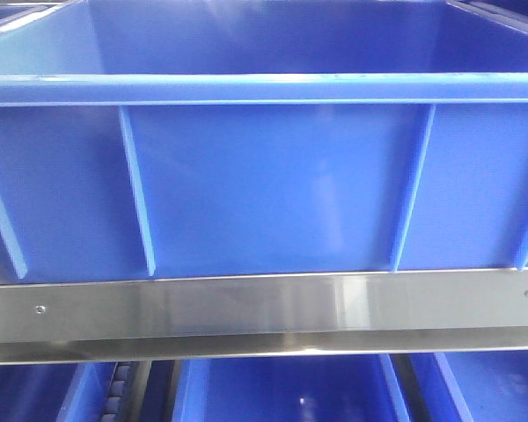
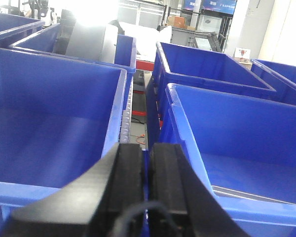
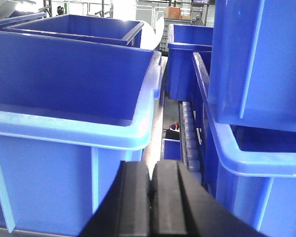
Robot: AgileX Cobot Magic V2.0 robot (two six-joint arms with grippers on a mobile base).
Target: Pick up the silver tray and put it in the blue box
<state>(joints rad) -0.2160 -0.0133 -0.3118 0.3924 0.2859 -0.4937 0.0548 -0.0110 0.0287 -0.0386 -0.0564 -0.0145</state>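
Left crate (image 2: 49, 128): standing at the left of the left wrist view, deep blue, showing nothing inside.
Left gripper (image 2: 147, 187): sitting low in the left wrist view over the gap between two crates; black jaws pressing together, holding nothing.
Silver tray (image 2: 251, 194): lying in the bottom of the crate at the right of the left wrist view; only a thin silver edge showing above the near rim.
Blue box (image 1: 264, 176): filling the front view, thick rim on top, vertical ribs running down the outer wall; interior floor hidden from this angle; not telling for certain whether this is the crate holding the tray.
Steel frame rail (image 1: 264, 308): running beneath the blue box, left to right, screws showing at both ends.
Lower crates (image 1: 273, 387): showing below the rail.
Right gripper (image 3: 150, 197): sitting low in the right wrist view between crates; black jaws closing flush, holding nothing.
Stacked crate (image 3: 259, 59): resting on another crate at the right of the right wrist view.
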